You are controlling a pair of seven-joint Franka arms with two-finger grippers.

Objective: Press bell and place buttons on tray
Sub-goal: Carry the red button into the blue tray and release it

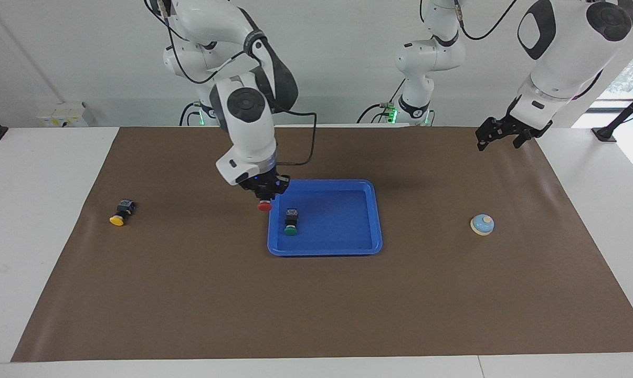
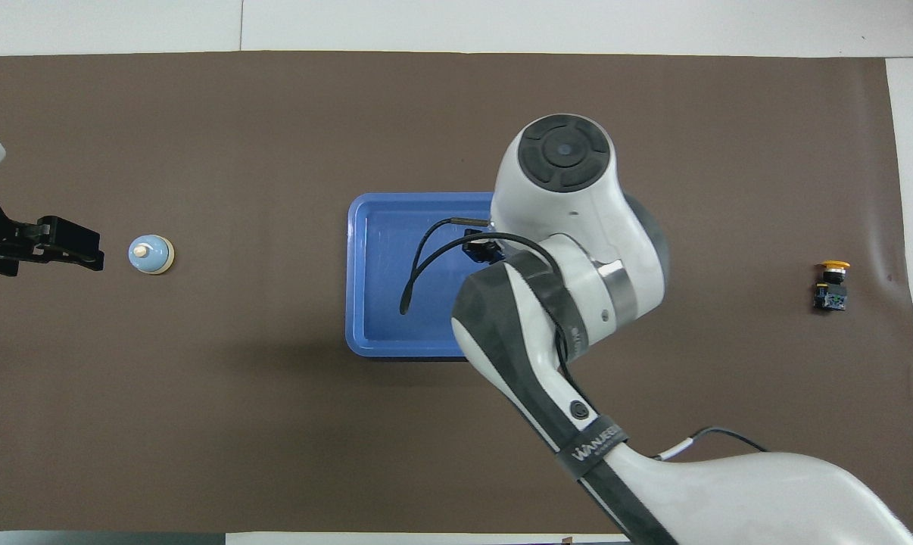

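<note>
Overhead, the right arm hides the green button — and its own gripper.

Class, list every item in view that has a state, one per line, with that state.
Red button: held in the air at the tray's edge.
Green button: lying in the tray.
Yellow button: lying on the mat.
Bell: upright, untouched.
Right claw: shut on the red button.
Left claw: open, waiting.

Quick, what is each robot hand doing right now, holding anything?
Left gripper: open, holding nothing, waiting in the air, off to the side of the bell.
Right gripper: shut on the red button, up over the tray edge.
</note>
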